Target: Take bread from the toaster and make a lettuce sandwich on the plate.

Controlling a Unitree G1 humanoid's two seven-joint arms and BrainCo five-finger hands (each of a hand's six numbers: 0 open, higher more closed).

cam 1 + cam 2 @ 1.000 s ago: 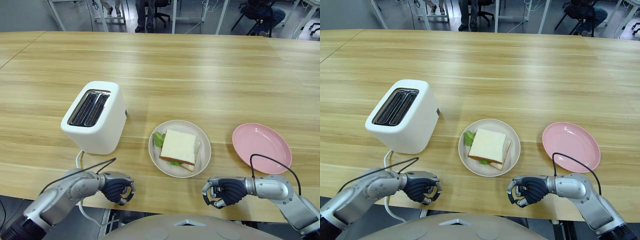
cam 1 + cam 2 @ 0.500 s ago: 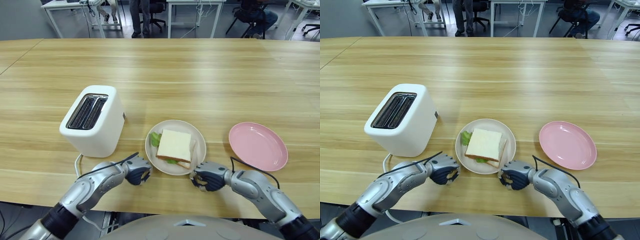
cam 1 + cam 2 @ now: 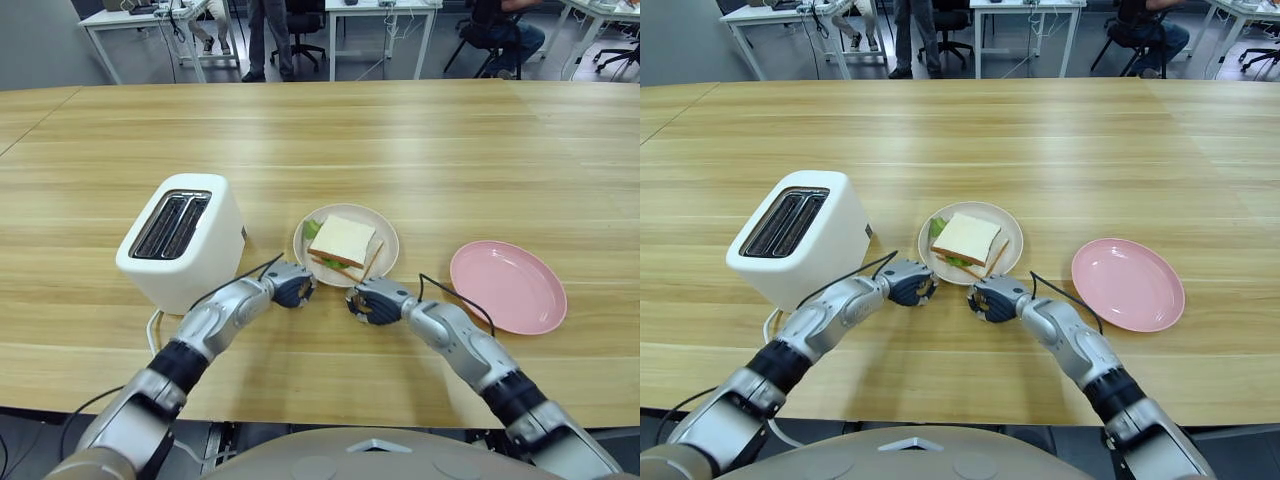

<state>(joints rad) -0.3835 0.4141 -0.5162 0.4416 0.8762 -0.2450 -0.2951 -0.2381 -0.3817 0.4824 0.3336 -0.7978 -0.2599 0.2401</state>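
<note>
left eye view: sandwich (image 3: 343,240) lies on the plate (image 3: 386,233); left robot hand (image 3: 292,285) and right robot hand (image 3: 372,301) sit by its near rim, both curled, holding nothing.

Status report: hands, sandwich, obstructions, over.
Curled, empty: left hand, right hand, flanking near rim of plate. On it, sandwich stacked, lettuce showing. Nothing between hands and plate.

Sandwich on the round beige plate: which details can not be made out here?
- green lettuce: both views, top bread slice covers most.
- white toaster slots: both views, dark inside.
- plate near rim: both views, left hand and right hand crowd it; contact unclear.
</note>
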